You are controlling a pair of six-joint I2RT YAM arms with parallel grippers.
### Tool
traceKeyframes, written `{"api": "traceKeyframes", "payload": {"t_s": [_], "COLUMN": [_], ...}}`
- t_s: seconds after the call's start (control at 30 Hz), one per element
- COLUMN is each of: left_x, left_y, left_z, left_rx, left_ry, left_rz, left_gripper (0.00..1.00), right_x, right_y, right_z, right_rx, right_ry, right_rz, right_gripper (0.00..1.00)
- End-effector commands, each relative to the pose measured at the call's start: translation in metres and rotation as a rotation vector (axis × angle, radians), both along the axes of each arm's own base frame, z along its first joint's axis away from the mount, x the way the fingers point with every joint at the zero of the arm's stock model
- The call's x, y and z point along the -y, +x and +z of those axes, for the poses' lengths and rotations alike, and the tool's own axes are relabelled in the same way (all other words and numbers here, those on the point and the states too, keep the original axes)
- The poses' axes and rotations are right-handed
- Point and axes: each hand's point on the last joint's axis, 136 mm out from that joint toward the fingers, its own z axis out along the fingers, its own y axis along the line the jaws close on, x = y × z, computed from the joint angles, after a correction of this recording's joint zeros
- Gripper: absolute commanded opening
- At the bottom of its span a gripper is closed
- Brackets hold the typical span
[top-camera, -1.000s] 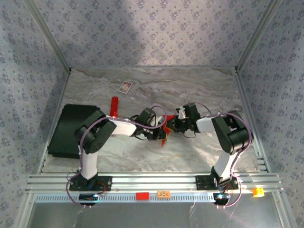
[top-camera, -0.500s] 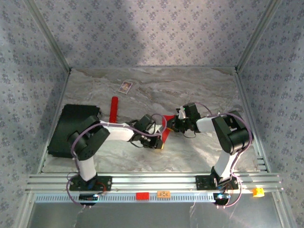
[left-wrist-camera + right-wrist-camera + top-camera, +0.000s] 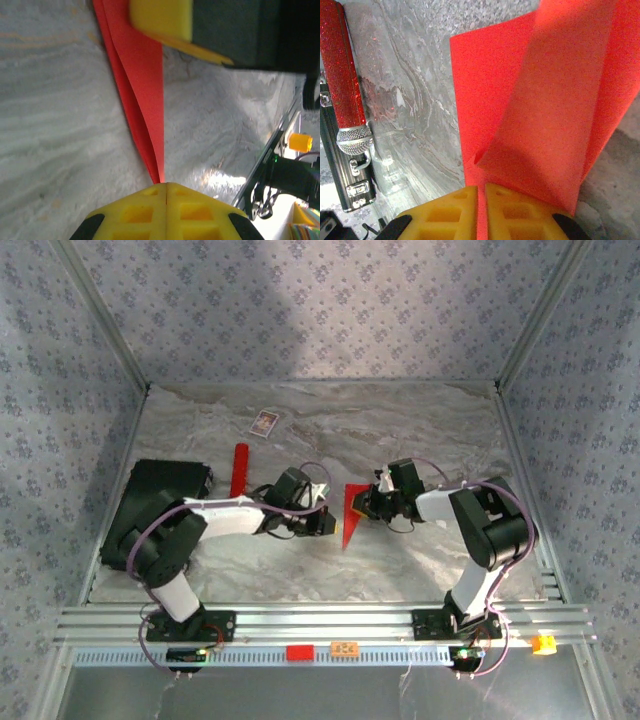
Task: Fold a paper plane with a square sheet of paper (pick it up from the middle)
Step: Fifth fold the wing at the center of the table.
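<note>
My right gripper (image 3: 481, 188) is part open over the thin bright red square sheet of paper (image 3: 346, 526), which is creased narrower. Two layers rise from between my yellow pads, one flap leaning over the other. My left gripper (image 3: 166, 185) is pressed closed, but the tapering near end of the sheet lies clear of its fingers, so I judge it is holding nothing. The sheet lies under my right gripper, on the grey marbled tabletop (image 3: 420, 430), near the middle, with its point aimed toward the near edge.

As I read it, the step is sharpening a lengthwise fold. To do it well I should make the right grip a firm anchor and draw the left fingers along the crease in one line. Light tension should bring the layers together without tearing them. The edges must match before I press, since a skewed crease here would give a lopsided dart. Where the layers gape near the right pads, I should close them first.

The only container is the flat black latched case (image 3: 155, 510) at the left of the table. Its lid is shut, so I cannot tell what is inside. The glittery red cylindrical stick with a silver mesh ball tip (image 3: 240, 468) lies outside it, just beside its far right corner.
</note>
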Motion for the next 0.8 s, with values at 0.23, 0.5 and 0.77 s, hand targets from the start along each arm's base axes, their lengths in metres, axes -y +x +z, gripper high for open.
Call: {"api": "traceKeyframes", "payload": {"t_s": [0.23, 0.5, 0.77], "left_x": [0.042, 0.055, 0.039], "left_y": [0.022, 0.029, 0.019], "left_z": [0.009, 0.001, -0.042], "left_rx": [-0.015, -0.015, -0.063], "left_ry": [-0.107, -0.107, 0.086], "left_rz": [-0.022, -0.027, -0.027], "left_gripper": [0.05, 0.05, 0.02], "right_x": [0.01, 0.01, 0.009], "right_y": [-0.022, -0.022, -0.021], "right_z": [-0.026, -0.024, -0.021], "right_rx": [-0.125, -0.123, -0.117], "right_ry": [-0.063, -0.061, -0.053], "right_rz": [-0.076, -0.078, -0.076], "right_gripper": [0.15, 0.15, 0.16]}}
